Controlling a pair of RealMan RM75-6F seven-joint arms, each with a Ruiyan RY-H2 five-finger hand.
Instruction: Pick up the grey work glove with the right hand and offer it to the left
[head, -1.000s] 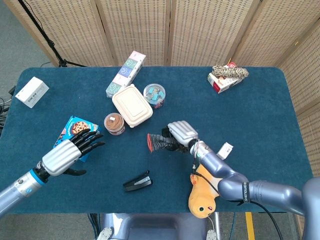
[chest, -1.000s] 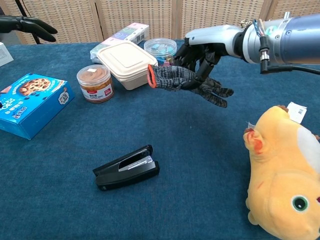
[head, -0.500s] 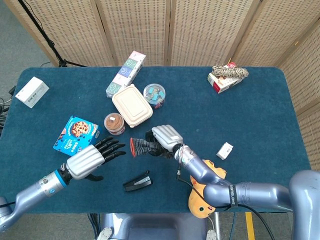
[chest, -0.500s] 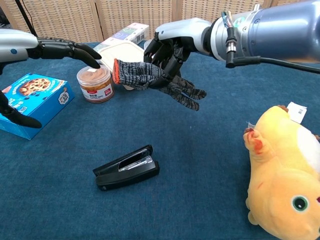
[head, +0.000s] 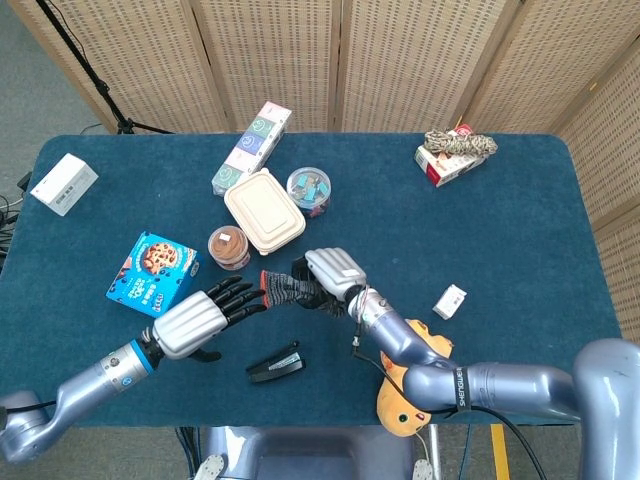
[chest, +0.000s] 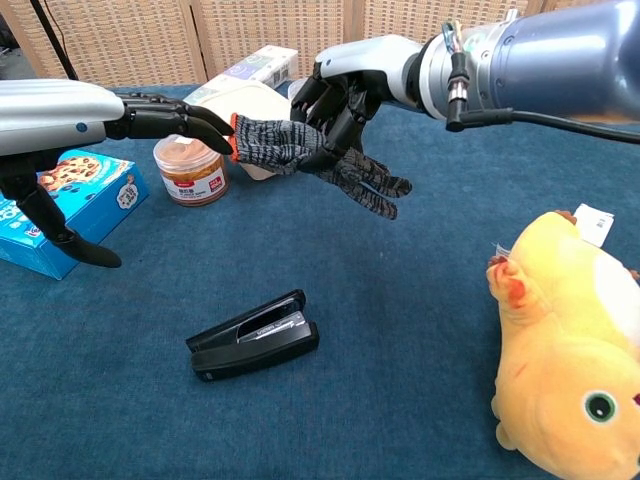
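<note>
The grey work glove (chest: 300, 155) with an orange cuff hangs in the air above the table, gripped by my right hand (chest: 345, 95). In the head view the glove (head: 290, 290) sits just left of the right hand (head: 335, 272). My left hand (chest: 150, 118) is open, fingers stretched out, with its fingertips (chest: 215, 130) at the glove's orange cuff. From the head view the left hand (head: 200, 318) lies left of the cuff, fingers pointing at it. I cannot tell whether they touch the cuff.
A black stapler (chest: 253, 335) lies on the blue table (chest: 400, 330) below the glove. A yellow plush toy (chest: 565, 345) sits at the right. A cookie box (chest: 60, 200), a brown jar (chest: 190, 165), a beige lunch box (head: 264, 210) and other boxes stand behind and to the left.
My left hand has swept rightwards from the cookie box up to the glove's cuff. The right hand carried the glove leftwards over the table, then held nearly still.
</note>
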